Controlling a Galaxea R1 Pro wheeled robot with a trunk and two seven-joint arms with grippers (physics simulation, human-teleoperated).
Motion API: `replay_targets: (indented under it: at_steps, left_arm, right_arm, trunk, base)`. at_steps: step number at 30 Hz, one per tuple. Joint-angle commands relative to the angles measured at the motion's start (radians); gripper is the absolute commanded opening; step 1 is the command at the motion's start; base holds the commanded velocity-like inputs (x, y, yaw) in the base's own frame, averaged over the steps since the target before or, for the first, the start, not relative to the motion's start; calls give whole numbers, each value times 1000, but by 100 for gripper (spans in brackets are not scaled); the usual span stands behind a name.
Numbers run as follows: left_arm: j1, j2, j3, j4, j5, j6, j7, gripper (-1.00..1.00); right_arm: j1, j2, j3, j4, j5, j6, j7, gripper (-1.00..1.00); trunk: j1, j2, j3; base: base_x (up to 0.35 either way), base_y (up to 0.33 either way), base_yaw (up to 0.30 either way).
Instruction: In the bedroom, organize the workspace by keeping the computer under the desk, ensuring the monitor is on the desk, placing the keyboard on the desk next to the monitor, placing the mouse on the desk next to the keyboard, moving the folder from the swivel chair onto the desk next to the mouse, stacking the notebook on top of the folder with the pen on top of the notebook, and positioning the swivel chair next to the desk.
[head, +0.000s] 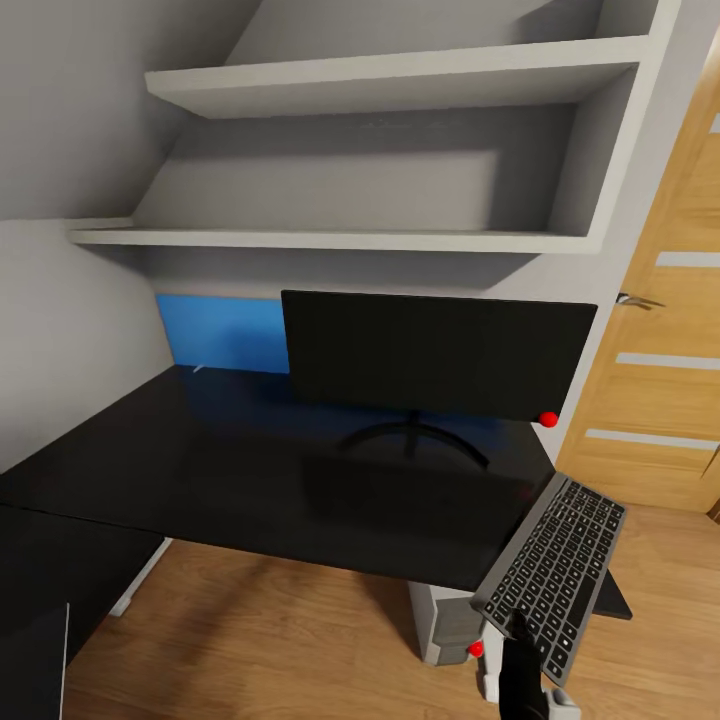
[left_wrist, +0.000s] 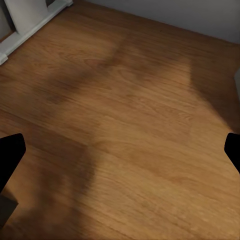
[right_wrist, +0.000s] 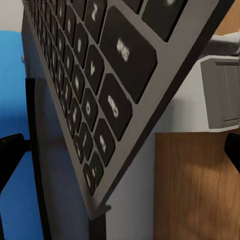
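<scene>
Your right gripper (head: 520, 628) was open by the near end of the keyboard (head: 555, 572), which hung tilted in the air off the desk's (head: 230, 470) right front corner — above the computer (head: 445, 625) on the floor beneath. The monitor (head: 435, 355) stood upright at the back of the desk. Your left gripper's (left_wrist: 120, 150) fingers were spread wide apart over bare wooden floor (left_wrist: 125, 100).

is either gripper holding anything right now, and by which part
The right gripper is open, holding nothing; the keyboard is tilted over the desk's right edge. The left gripper is open, holding nothing.
</scene>
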Motion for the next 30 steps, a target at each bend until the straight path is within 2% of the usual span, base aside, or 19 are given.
replay_targets:
  at_steps: [1,4,10,18,30]
  left_arm:
    - [0,0,1,-1,1,-1,0,100]
    - [0,1,2,-1,1,-1,-1,100]
    - [0,2,3,-1,1,-1,-1,100]
    - [0,3,4,-1,0,-1,-2,100]
    - [0,9,5,-1,-1,-1,-1,100]
  right_arm:
    - [0,0,-5,-1,-9,-5,2,100]
    - [0,0,-48,-1,-10,-4,2,100]
    - [0,1,-76,0,-11,-4,1,100]
    - [0,1,-83,0,-12,-4,1,100]
    - [0,1,-84,1,-12,-4,1,100]
  trunk:
    - [0,0,-1]
    - [0,0,-1]
    - [0,0,-1]
    - [0,0,-1]
    - [0,0,-1]
  base:
    - [0,0,0]
    - [0,0,0]
    - [0,0,0]
    - [0,-19,0]
    - [0,-219,0]
